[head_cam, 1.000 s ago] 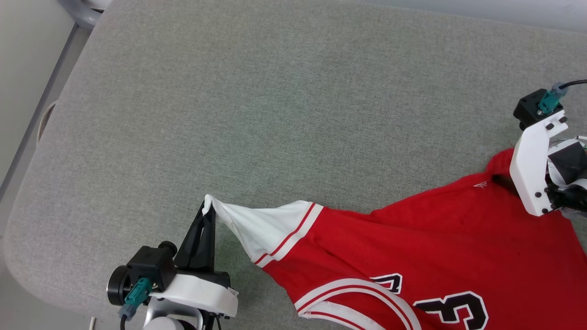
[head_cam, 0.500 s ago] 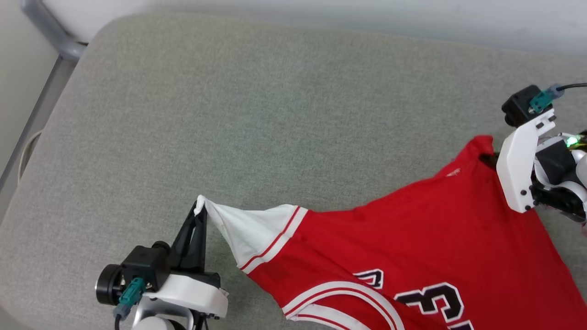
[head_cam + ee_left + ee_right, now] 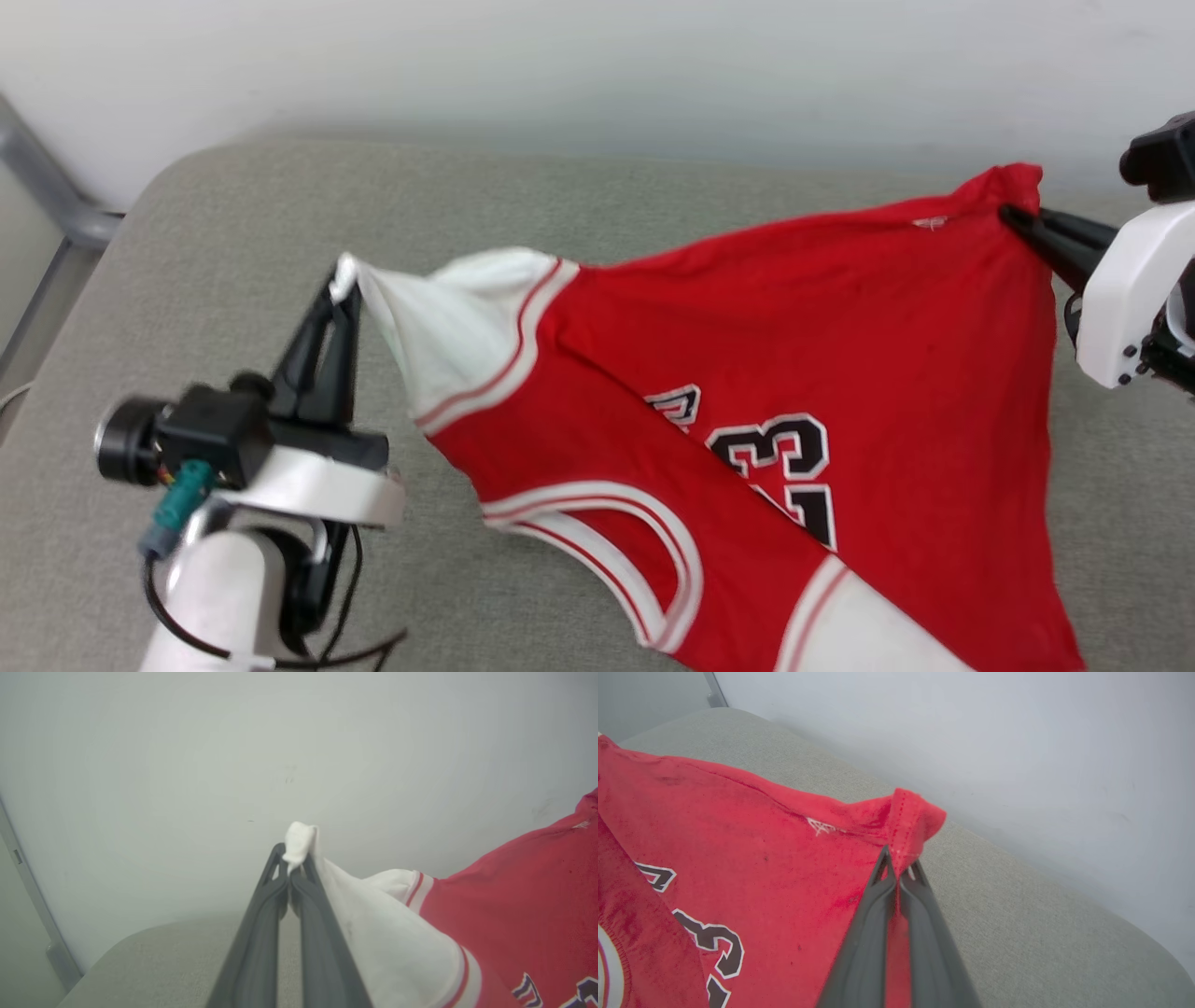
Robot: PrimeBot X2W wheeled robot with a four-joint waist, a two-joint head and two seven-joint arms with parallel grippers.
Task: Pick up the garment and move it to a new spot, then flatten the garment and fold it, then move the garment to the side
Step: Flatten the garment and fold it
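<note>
A grey padded surface (image 3: 653,215) fills the foreground, with a plain white wall (image 3: 597,65) behind its far edge and a grey metal post (image 3: 47,191) past its left corner. A second ago the head view showed mostly the pad. The camera has since tilted up, so more of the wall is now in the picture.

The garment (image 3: 887,327), a red T-shirt with white sleeves and a black-and-white "23" (image 3: 775,457), is stretched above the pad between the two grippers. Earlier it lay lower, draped over the pad's near right part. Now its top edge runs as a taut line along the pad's far side, and the rest hangs down toward the pad's near edge. The striped collar (image 3: 597,532) is low in the head view, and the cloth runs out of frame at the bottom. Whether any of the shirt touches the pad cannot be told.

The left gripper (image 3: 344,280) is over the pad's left part, its fingers pressed together on the tip of the white sleeve (image 3: 448,327), the same pinch as before. In the left wrist view a small white tuft pokes out above the tips.

The right gripper (image 3: 1013,217) is over the pad's far right part, pinched tight on a red hem corner. A second ago its fingers were hidden behind its white bracket. The right wrist view shows the corner folded over the tips, which are clamped on it.
</note>
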